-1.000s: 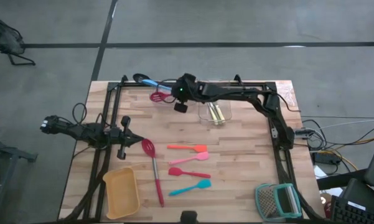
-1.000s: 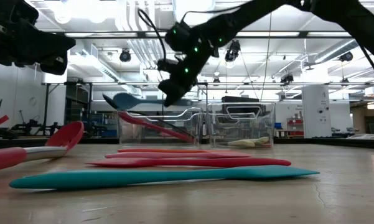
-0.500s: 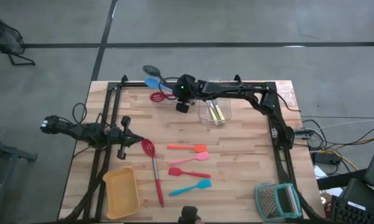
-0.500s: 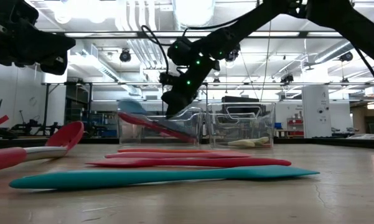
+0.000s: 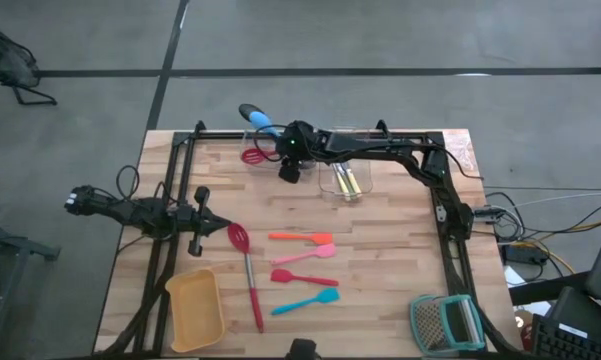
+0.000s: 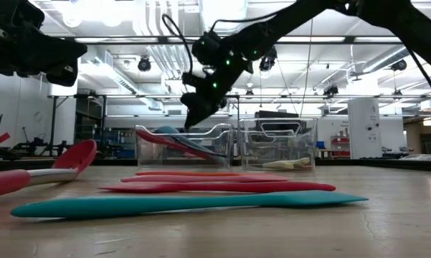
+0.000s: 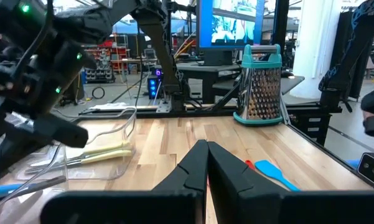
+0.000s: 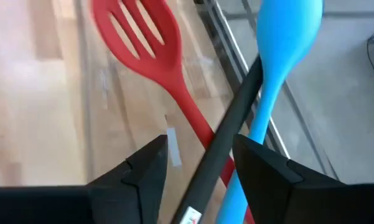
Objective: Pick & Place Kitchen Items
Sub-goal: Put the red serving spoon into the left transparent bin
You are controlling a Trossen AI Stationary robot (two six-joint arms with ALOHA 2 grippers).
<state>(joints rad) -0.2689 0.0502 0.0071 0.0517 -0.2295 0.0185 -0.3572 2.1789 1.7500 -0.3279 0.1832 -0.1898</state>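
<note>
In the right wrist view, the black spoon (image 8: 227,134) is being cut off at both ends, so its bowl is not being shown. The blue spoon (image 8: 280,50) and red slotted spoon (image 8: 150,50) are having their handles hidden behind the right gripper (image 8: 199,171), whose grip cannot be told.

We see two dark, slim jointed arms trailing black cables; the right arm (image 5: 380,150) shows a green light, apparently near its wrist.
</note>
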